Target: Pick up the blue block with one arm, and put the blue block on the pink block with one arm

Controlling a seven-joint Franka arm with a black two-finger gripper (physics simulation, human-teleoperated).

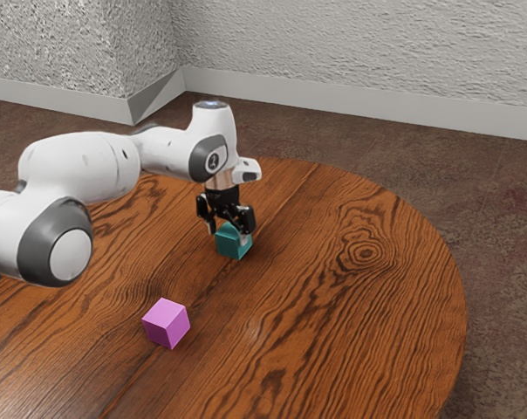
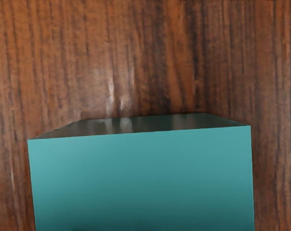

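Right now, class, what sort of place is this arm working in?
Probably a simulated indoor room: a round wooden table, rough grey walls with a pale skirting board, and a brown floor.

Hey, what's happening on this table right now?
One robot arm has its gripper right at the top of the blue block, which looks teal here, near the middle of the round wooden table. The pink block stands apart from it, closer to the camera and toward the exterior view's left, with nothing on top. The stacking is not yet done.
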